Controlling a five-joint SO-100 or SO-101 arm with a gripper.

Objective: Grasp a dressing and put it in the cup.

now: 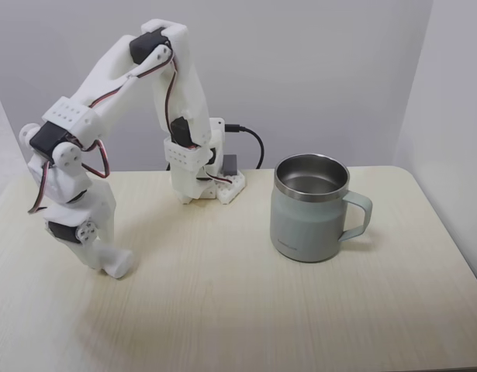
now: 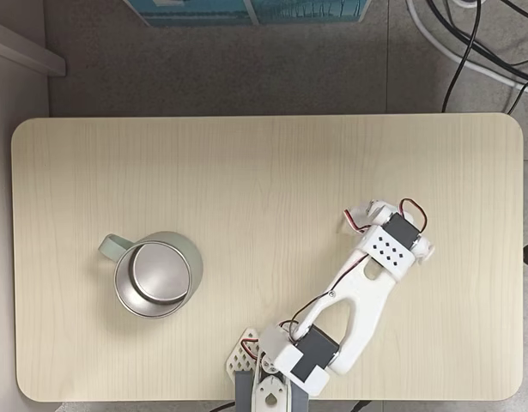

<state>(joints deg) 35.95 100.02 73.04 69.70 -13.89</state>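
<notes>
On the pale wooden table point(image 1: 222, 318) stands the cup point(image 1: 309, 209). It is a big mint-green mug with a shiny metal rim and a shiny inside. It stands upright. In a fixed view from the front its handle point(image 1: 361, 215) points to the right, away from the arm.

Far to the left of the cup in that view, the white arm point(image 1: 106, 85) bends up and over and then down. Its gripper point(image 1: 114, 263) hangs low at the table, well apart from the cup. A white round bit point(image 1: 120, 264) at its tip touches the table top. I cannot tell if this bit is the dressing or a part of the gripper. I also cannot tell if the gripper is wide or narrow.

Behind the cup and a little to its left sits the base of the arm point(image 1: 207, 174), with a black cable point(image 1: 252, 139) plugged in.

From above, in the other fixed view, the cup point(image 2: 119, 287) sits on the left part of the table point(image 2: 246, 172). Its inside looks bare and shiny. The gripper point(image 2: 362, 216) is far to the right of the cup, pointing down, under the wrist. The arm's base is to the lower right of the cup, at the table's edge.
</notes>
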